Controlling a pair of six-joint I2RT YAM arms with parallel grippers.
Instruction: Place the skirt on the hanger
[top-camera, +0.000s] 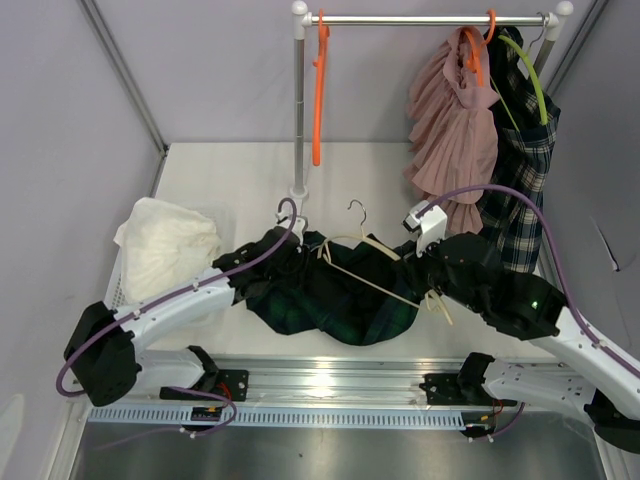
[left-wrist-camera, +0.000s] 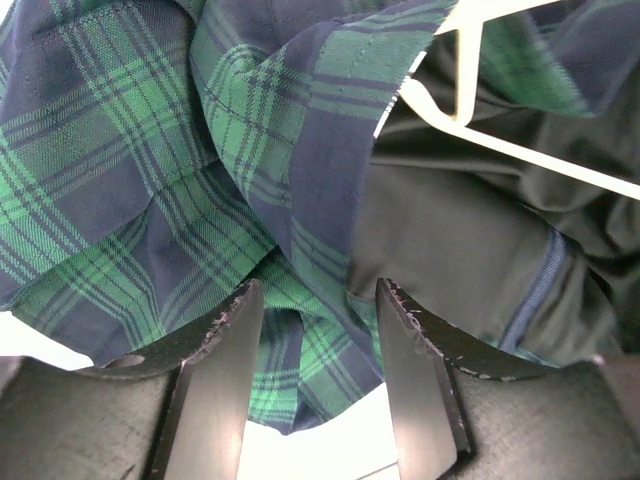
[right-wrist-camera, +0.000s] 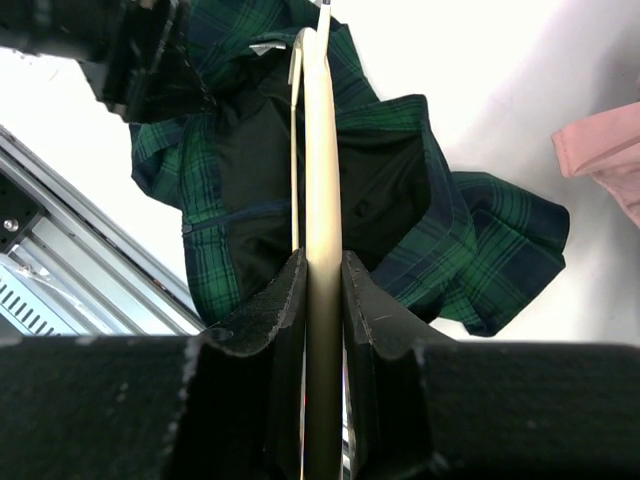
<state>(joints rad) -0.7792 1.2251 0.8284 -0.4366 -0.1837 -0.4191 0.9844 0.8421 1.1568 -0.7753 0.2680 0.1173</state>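
The dark green plaid skirt (top-camera: 330, 295) lies bunched on the table between the two arms. Across it rests the cream hanger (top-camera: 372, 277), its metal hook pointing toward the back. My right gripper (top-camera: 428, 262) is shut on one cream bar of the hanger (right-wrist-camera: 322, 170), held over the skirt (right-wrist-camera: 470, 225). At the skirt's left end my left gripper (top-camera: 290, 245) stands open; in its wrist view the jaws are apart with plaid fabric (left-wrist-camera: 150, 150) just beyond the left gripper (left-wrist-camera: 312, 300) and the hanger's corner (left-wrist-camera: 470, 115) at upper right.
A white cloth (top-camera: 168, 245) is heaped at the left. The clothes rack's pole (top-camera: 298, 110) stands behind the skirt, carrying an orange hanger (top-camera: 318, 90), a pink skirt (top-camera: 455, 120) and a dark plaid garment (top-camera: 525, 170). A metal rail (top-camera: 330, 385) runs along the near edge.
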